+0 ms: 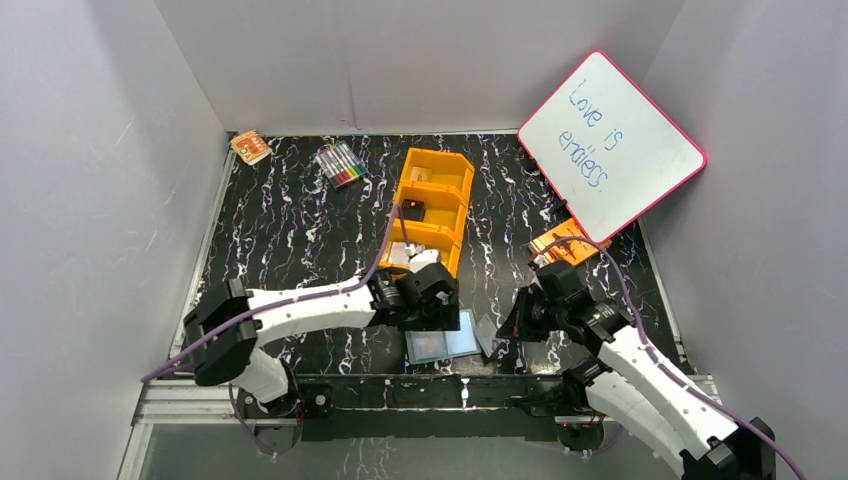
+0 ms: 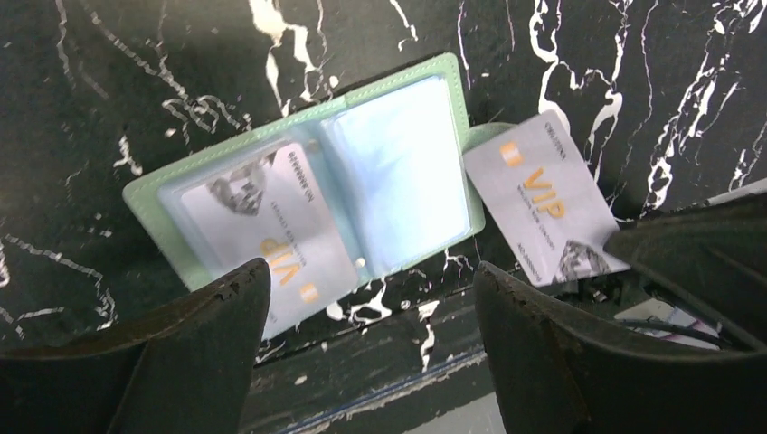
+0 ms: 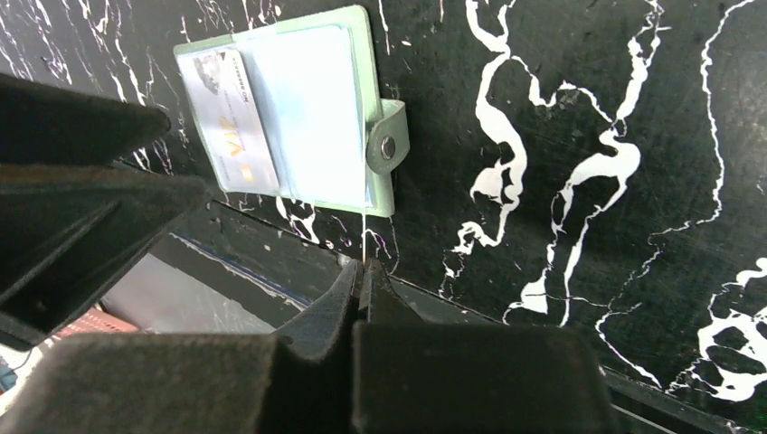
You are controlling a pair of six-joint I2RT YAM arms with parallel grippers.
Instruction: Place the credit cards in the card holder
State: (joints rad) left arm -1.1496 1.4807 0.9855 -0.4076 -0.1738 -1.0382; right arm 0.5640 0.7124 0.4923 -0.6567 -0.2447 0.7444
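Note:
The card holder (image 1: 442, 345) (image 2: 398, 172) (image 3: 317, 117) lies open on the black marbled table near its front edge, pale blue pockets up. One credit card (image 2: 271, 226) (image 3: 231, 127) sits in its left pocket and sticks out toward the front edge. My left gripper (image 2: 371, 271) (image 1: 435, 305) hovers open above the holder's far edge, empty. Another credit card (image 2: 543, 212) (image 1: 487, 335), marked VIP, is just right of the holder by its snap tab. My right gripper (image 3: 362, 267) (image 1: 512, 322) is shut on that card's corner; its own view shows the card edge-on (image 3: 364, 237).
An orange three-compartment tray (image 1: 440, 195) stands behind the left gripper. A pink-framed whiteboard (image 1: 610, 145) leans at the back right above an orange item (image 1: 565, 243). Markers (image 1: 340, 163) and a small orange box (image 1: 250, 147) lie at the back left. Grey walls enclose the table.

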